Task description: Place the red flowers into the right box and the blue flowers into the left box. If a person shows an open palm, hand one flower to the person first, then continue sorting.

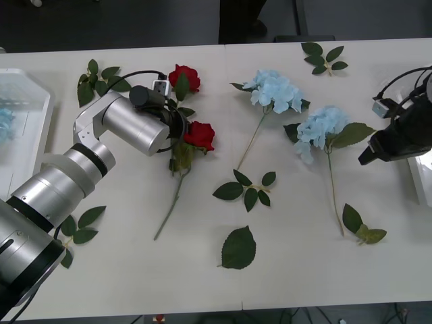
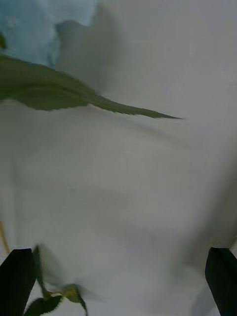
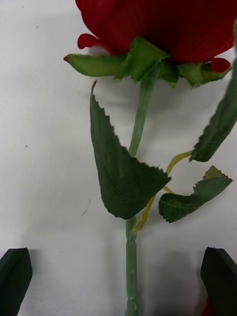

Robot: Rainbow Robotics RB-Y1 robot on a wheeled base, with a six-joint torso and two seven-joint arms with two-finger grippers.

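Over the white table [image 1: 135,270], my wide-open left hand [image 3: 118,281] straddles a red flower's [image 3: 163,24] stem, bloom pointing away; my right hand [image 2: 118,276] gapes empty.

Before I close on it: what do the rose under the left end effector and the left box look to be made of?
Rose: likely fabric petals, matte, with a smooth moulded-looking plastic stem and stiff serrated leaves; artificial by the look. Left box: translucent white plastic, slightly glossy rim. The left end effector hangs open astride the stem.

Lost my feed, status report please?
Left gripper open over red rose stem. Right gripper open, empty, near blue flower. Nothing blocking.
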